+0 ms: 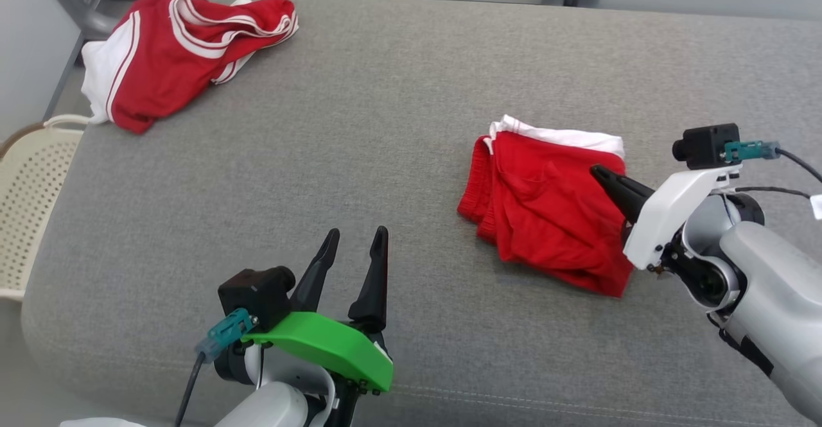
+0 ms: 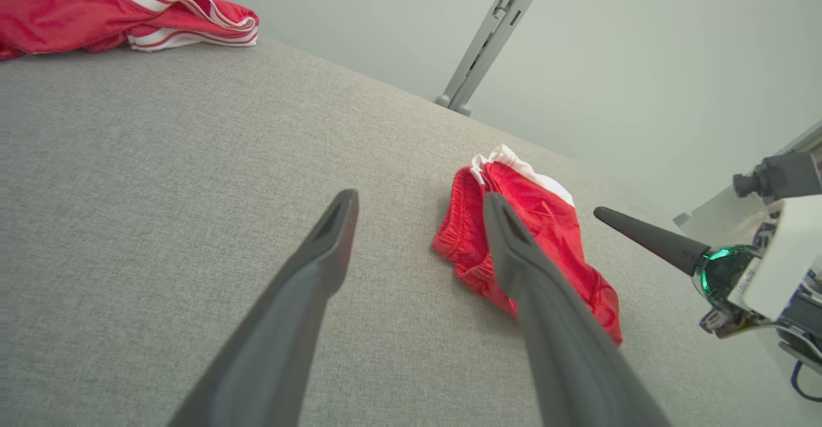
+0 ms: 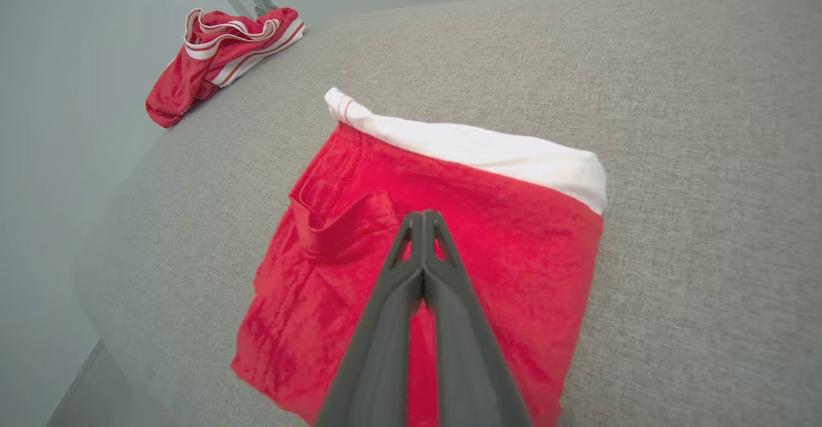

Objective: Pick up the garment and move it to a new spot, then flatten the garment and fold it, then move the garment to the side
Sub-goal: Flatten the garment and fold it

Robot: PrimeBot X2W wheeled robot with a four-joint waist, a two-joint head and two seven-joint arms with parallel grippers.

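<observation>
The red garment (image 1: 546,221) is noted toward the right edge of the bench (image 1: 385,125), beneath the right gripper (image 1: 597,171), fingers clenched empty. The left gripper (image 1: 358,231), fingers released, is seen well apart.

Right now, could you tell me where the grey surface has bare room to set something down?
The widest bare patch lies between the crumpled garment at the far left corner and the folded shorts, ahead of the left gripper. The far right strip beyond the shorts is free too. Crowded: where the shut right gripper hangs over the shorts.
</observation>
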